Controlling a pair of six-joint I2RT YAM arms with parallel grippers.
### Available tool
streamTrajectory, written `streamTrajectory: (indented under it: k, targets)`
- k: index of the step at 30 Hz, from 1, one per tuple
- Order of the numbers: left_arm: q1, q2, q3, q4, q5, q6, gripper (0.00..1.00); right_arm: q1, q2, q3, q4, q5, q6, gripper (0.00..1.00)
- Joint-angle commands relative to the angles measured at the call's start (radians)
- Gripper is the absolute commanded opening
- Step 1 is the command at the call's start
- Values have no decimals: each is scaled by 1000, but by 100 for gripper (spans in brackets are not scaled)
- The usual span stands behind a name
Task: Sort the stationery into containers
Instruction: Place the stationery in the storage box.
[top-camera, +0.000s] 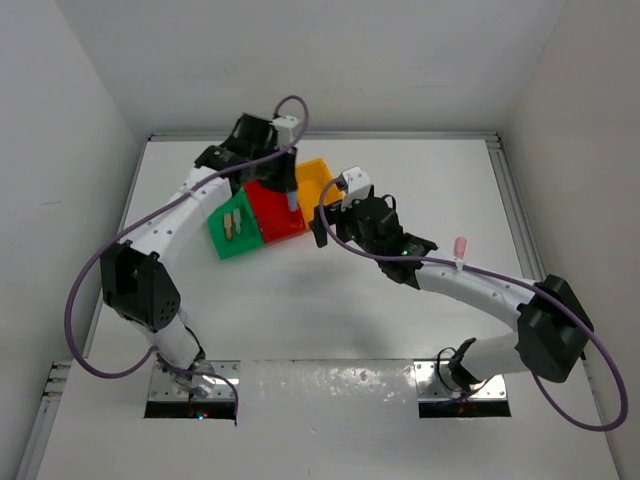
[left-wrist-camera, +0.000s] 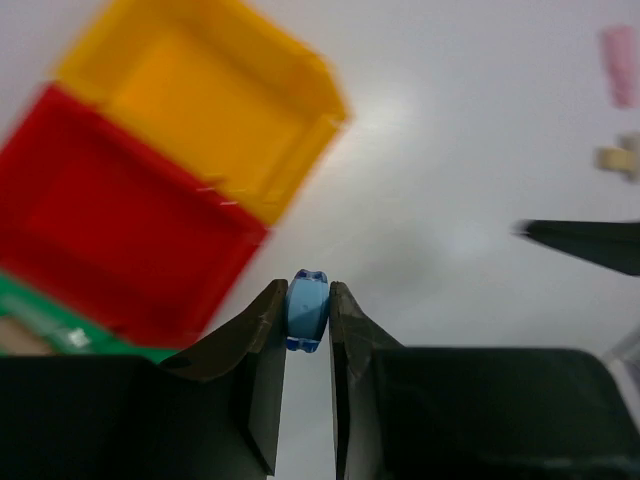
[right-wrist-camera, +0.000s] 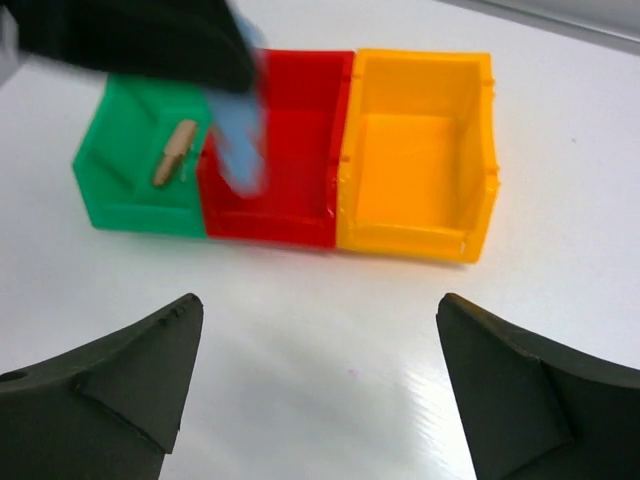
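My left gripper (left-wrist-camera: 307, 290) is shut on a short blue stick (left-wrist-camera: 307, 312), one piece of the stationery. From above, that gripper (top-camera: 291, 200) hangs over the red bin (top-camera: 272, 215) of the containers. The row runs green bin (right-wrist-camera: 135, 190), red bin (right-wrist-camera: 300, 110), yellow bin (right-wrist-camera: 420, 150). A tan stick (right-wrist-camera: 175, 152) lies in the green bin. My right gripper (right-wrist-camera: 320, 370) is open with nothing between its fingers, high over the table in front of the bins (top-camera: 322, 225). The blue stick (right-wrist-camera: 240, 145) appears blurred over the red bin.
A pink piece (top-camera: 461, 245) lies on the table to the right, beside my right arm. In the left wrist view the pink piece (left-wrist-camera: 620, 65) and a small beige block (left-wrist-camera: 618, 158) sit at the far right. White walls close the table at the back and sides.
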Motion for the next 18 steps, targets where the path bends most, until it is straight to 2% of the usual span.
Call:
streamTrajectory:
  k: [1, 3, 6, 12, 18]
  targets:
    - [157, -35, -21, -38, -241, 100, 0, -28, -52, 10, -60, 16, 24, 98]
    - [251, -49, -65, -48, -252, 114, 0, -52, -98, -30, -80, 21, 31, 99]
    - [333, -50, -120, -30, -225, 93, 0, -82, -155, -74, -102, 38, 37, 99]
    - [398, 81, -193, 11, -114, 39, 0, -130, -210, -102, -164, 88, 38, 99]
    - [416, 183, -180, 39, -130, 2, 0, -142, -262, -126, -203, 125, 21, 99]
